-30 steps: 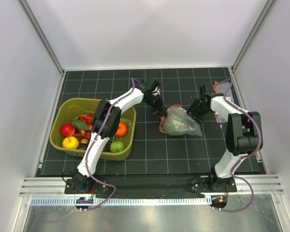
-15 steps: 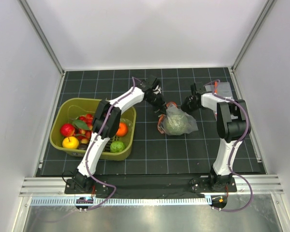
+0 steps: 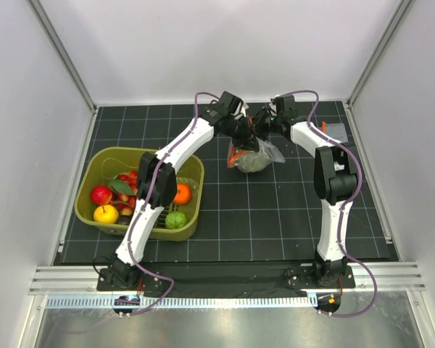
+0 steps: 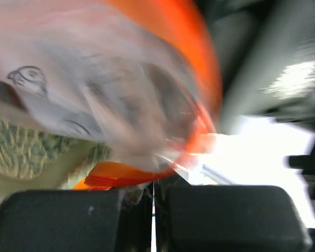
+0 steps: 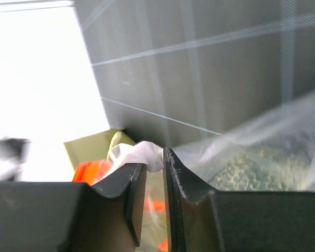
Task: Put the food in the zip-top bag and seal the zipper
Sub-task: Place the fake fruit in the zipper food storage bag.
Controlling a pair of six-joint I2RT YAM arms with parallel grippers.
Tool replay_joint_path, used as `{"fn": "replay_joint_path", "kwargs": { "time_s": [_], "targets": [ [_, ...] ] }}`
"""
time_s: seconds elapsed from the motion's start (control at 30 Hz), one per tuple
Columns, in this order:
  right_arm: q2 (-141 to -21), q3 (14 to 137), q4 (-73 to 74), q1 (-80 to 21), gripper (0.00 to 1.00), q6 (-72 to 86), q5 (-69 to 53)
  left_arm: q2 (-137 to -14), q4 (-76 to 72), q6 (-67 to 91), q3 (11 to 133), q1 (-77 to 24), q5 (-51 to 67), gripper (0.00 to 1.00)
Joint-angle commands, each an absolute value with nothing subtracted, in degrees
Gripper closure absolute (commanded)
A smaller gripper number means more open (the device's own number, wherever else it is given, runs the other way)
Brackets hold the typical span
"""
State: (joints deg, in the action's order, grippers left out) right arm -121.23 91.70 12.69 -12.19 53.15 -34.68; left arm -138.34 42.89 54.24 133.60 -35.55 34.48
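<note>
The zip-top bag (image 3: pixel 257 155) hangs near the back middle of the mat with the pale-green mottled fruit (image 3: pixel 251 163) inside. Its orange-red zipper (image 3: pixel 234 154) faces left. My left gripper (image 3: pixel 245 139) is shut on the bag's mouth edge; in the left wrist view the zipper (image 4: pixel 121 176) runs right above the closed jaws (image 4: pixel 153 191), with the fruit (image 4: pixel 21 152) behind the plastic. My right gripper (image 3: pixel 264 130) is slightly open at the bag's white end (image 5: pixel 142 155), with the fruit (image 5: pixel 247 170) to the right.
The olive-green basket (image 3: pixel 94 217) stands at the left and holds an orange (image 3: pixel 182 193), a green fruit (image 3: pixel 175 220), a yellow one (image 3: pixel 106 214) and red ones (image 3: pixel 100 194). A flat piece of clear plastic (image 3: pixel 335 131) lies at the back right. White walls enclose the mat.
The left gripper has carried the bag with the green fruit toward the back of the mat. The right gripper has swung left to the bag's mouth, close to the left gripper.
</note>
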Motion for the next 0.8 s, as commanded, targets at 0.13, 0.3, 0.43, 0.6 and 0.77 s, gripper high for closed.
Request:
{"fn": "replay_joint_path", "kwargs": {
  "time_s": [0.13,0.3,0.43,0.6,0.77],
  "targets": [
    [-119.4,92.6,-4.8,-11.7,0.65,57.8,-40.4,-131.4,54.7,39.4,133.8,-37.6,26.0,0.97],
    [-117.2,88.9,1.7,-10.2,0.40,53.4,-36.5,-128.6,56.5,37.0,132.5,-37.2,23.1,0.82],
    [-113.9,86.4,4.3,-8.2,0.31,51.3,-34.3,-126.0,57.4,35.8,130.3,-37.0,21.7,0.72],
    [-110.6,89.4,12.4,-6.9,0.29,46.3,-30.0,-121.6,59.8,35.0,131.6,-36.8,18.6,0.46],
    [-107.3,89.8,17.7,-6.9,0.29,42.1,-27.3,-116.4,59.9,38.8,128.3,-32.7,18.8,0.39]
  ]
}}
